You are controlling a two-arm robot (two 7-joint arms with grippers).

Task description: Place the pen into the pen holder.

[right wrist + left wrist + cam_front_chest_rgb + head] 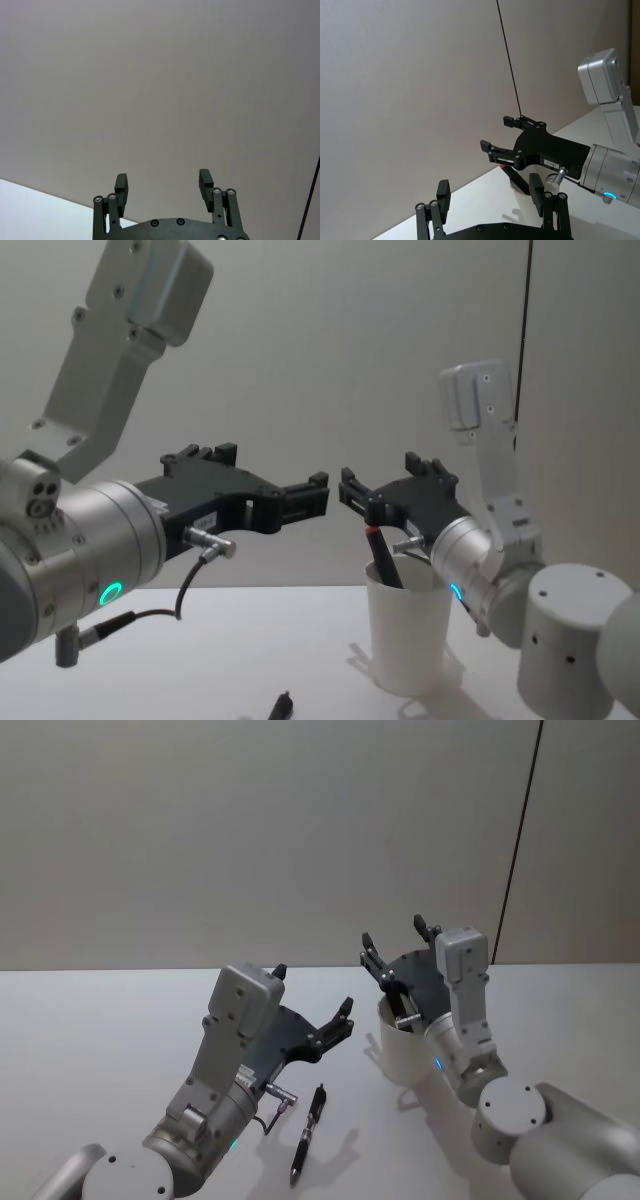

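**Pen (308, 1132) flat on the surface (100, 1040), below the open left pincer (314, 990); cup (412, 1060) to its right.**

The pen is seen lying close to the robot, its long axis running nearly front to back, with the far end tipped slightly right. The cup is stood upright to the pen's right and a little farther off, apart from it. A second pen (383, 560), dark with a red end, appears to be leaned inside. The left pincer is held above and just beyond the flat pen, spread wide and empty, so the left arm is judged the nearer. A drop down and back towards the robot would be needed. The right pincer (395, 934) is held above the cup, likewise spread and empty.
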